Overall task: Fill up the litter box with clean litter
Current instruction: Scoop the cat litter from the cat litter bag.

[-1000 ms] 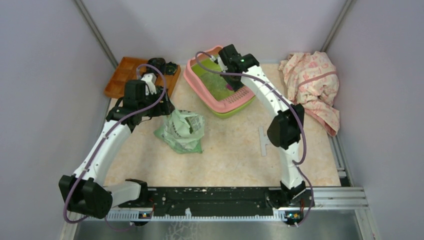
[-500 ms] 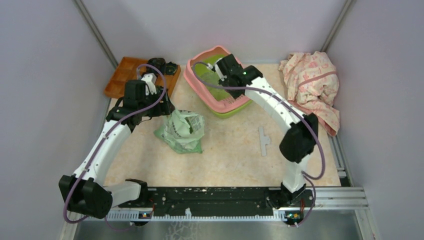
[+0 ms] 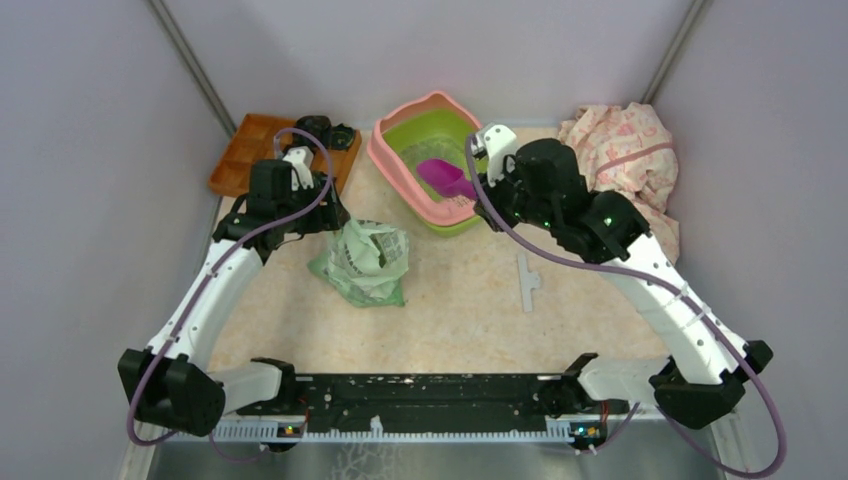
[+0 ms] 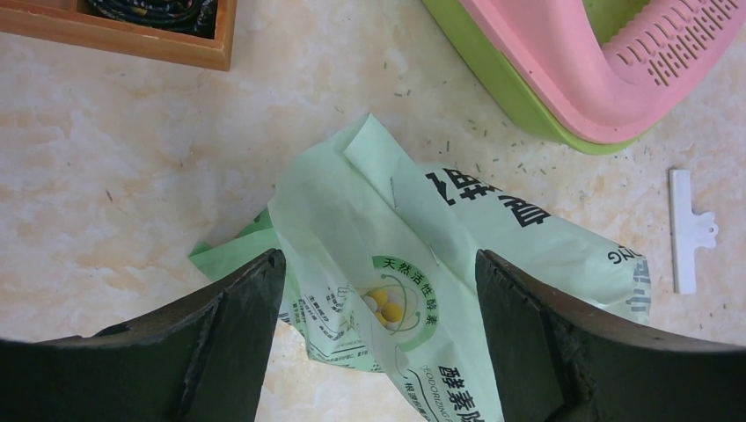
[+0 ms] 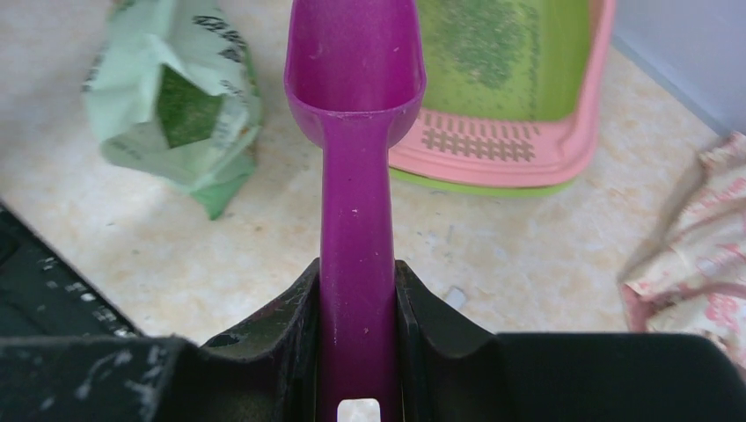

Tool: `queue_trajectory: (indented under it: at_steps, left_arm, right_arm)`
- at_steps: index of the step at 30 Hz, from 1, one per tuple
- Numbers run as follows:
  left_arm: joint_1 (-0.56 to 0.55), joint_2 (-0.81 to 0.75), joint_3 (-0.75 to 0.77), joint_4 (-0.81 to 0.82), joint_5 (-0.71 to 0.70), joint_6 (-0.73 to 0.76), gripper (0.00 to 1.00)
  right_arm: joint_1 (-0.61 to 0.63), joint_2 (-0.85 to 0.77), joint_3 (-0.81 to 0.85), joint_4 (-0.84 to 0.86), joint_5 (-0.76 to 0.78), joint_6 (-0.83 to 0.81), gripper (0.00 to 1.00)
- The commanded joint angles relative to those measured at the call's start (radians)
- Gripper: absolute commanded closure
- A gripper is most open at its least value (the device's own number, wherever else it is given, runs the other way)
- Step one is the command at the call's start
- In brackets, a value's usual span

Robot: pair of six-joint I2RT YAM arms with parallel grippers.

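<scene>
The litter box (image 3: 386,160), a lime green basin with a pink rim, stands at the back centre. A speckled patch of dark litter (image 5: 482,35) lies on its floor. My right gripper (image 3: 480,190) is shut on the handle of a purple scoop (image 5: 355,220). The scoop's empty bowl (image 3: 445,177) hangs over the box's near, grated end. A pale green printed bag (image 3: 365,262) lies to the left of the box, with dark granules showing in its mouth (image 5: 186,112). Above the bag, my left gripper (image 4: 378,261) stands open and holds nothing.
An orange-brown wooden tray (image 3: 262,152) with dark coiled items sits at the back left. A floral cloth (image 3: 625,170) is bunched at the back right. A white clip (image 3: 527,281) lies on the table right of the bag. Loose granules dot the surface near the box.
My right arm has drawn back from inside the litter box and swung its elbow out to the right. The purple scoop has come up and now shows over the box's near end. The left arm has not moved.
</scene>
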Motion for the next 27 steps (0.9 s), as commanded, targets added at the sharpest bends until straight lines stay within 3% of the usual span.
queue_trajectory:
  at_steps: [1, 11, 27]
  left_arm:
    - [-0.006, 0.006, 0.03, 0.013, 0.014, -0.006, 0.16]
    - [-0.005, -0.003, 0.029, 0.014, 0.015, -0.007, 0.16]
    - [-0.005, -0.022, 0.013, 0.019, 0.023, -0.012, 0.16]
  right_arm:
    - [0.047, 0.055, 0.079, -0.076, -0.19, 0.059, 1.0]
    - [0.216, 0.235, 0.245, -0.282, -0.095, 0.011, 1.0]
    - [0.27, 0.474, 0.428, -0.401, -0.081, -0.043, 1.0]
